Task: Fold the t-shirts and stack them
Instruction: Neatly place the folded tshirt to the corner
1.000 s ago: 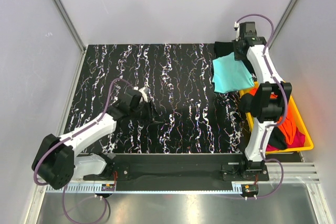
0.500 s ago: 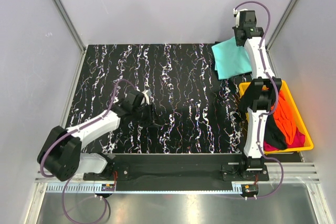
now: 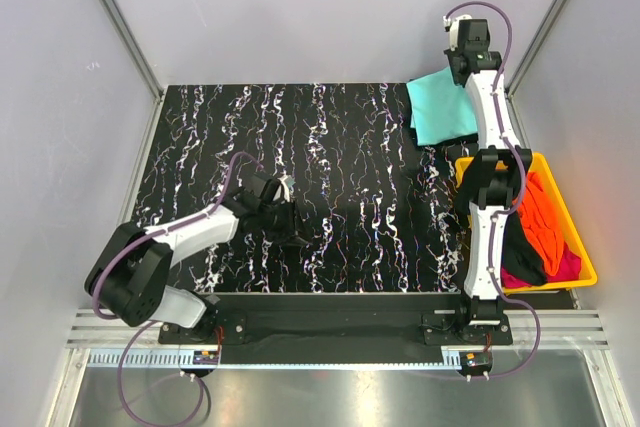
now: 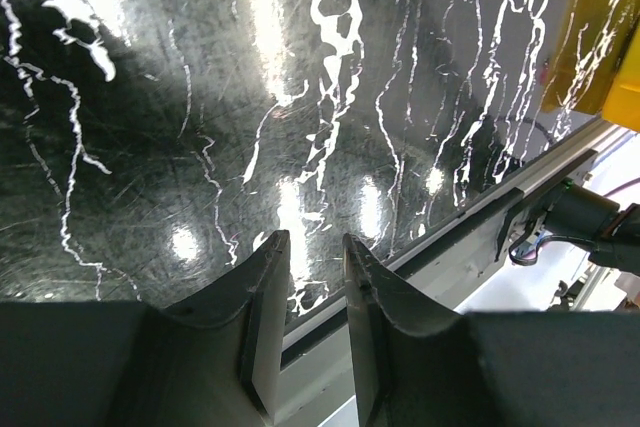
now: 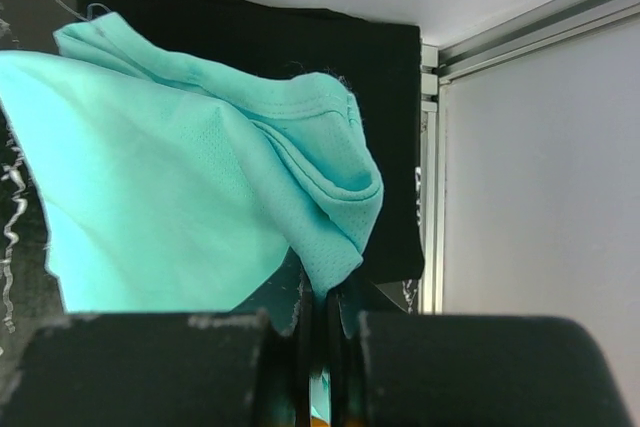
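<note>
1. Right gripper (image 5: 322, 299), upper right of the top view: fingers pinched tight on a fold of the light teal t-shirt (image 3: 442, 112).
2. The teal shirt is draped over the upper-right corner of the table (image 3: 300, 137), on top of black cloth (image 5: 392, 137).
3. Left gripper (image 4: 315, 252), lower left of centre: fingers slightly apart with nothing between them, over bare table.
4. Orange t-shirt (image 3: 545, 212) and magenta t-shirt (image 3: 568, 265) lie in the yellow bin (image 3: 590, 273) at the right edge.

Black worktop (image 3: 330, 147) with white marble-like streaks, glossy, with bright glare spots in the left wrist view. Yellow plastic bin (image 3: 555, 287) sits at the worktop's right edge toward the near side, and its corner shows at the top right of the left wrist view. Pale grey walls (image 3: 330, 7) close in three sides, silver metal rail (image 3: 330, 357) runs along the near edge
</note>
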`<state>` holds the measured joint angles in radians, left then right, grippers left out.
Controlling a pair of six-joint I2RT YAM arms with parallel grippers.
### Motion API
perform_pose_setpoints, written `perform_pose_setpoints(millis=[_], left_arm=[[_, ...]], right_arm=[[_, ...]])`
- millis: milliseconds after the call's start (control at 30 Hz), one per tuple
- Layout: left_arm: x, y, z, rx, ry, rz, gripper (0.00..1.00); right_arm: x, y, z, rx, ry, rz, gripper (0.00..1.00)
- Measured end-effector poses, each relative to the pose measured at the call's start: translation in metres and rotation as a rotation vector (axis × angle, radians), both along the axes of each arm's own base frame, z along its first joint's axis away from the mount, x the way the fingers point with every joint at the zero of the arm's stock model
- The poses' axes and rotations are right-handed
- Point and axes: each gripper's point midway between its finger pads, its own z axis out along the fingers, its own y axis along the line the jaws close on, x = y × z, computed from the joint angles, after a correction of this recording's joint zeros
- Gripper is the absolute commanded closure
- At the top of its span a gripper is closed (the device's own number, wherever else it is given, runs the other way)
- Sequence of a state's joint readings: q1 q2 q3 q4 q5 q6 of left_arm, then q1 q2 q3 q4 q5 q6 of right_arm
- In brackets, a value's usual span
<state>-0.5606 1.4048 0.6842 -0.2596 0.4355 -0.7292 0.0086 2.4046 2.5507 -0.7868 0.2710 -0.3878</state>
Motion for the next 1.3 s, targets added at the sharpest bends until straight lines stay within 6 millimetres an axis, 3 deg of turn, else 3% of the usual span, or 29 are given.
perform_pose_setpoints(millis=[267,500,967,1300], left_arm=[[0.000,-0.003,0.002,-0.017,0.001,-0.015,0.67],[0.003,-0.007,-0.001,-0.014,0.013,-0.039,0.67],[0.009,-0.014,-0.003,-0.017,0.025,-0.078,0.67],[0.006,-0.013,-0.012,0.000,0.057,-0.101,0.67]], right_arm=[[0.009,-0.033,-0.008,-0.019,-0.009,-0.037,1.00],[0.020,-0.051,-0.011,-0.031,-0.043,-0.053,1.00],[0.046,-0.051,-0.056,-0.015,-0.047,-0.019,1.00],[0.066,-0.063,-0.075,-0.033,-0.102,-0.024,1.00]])
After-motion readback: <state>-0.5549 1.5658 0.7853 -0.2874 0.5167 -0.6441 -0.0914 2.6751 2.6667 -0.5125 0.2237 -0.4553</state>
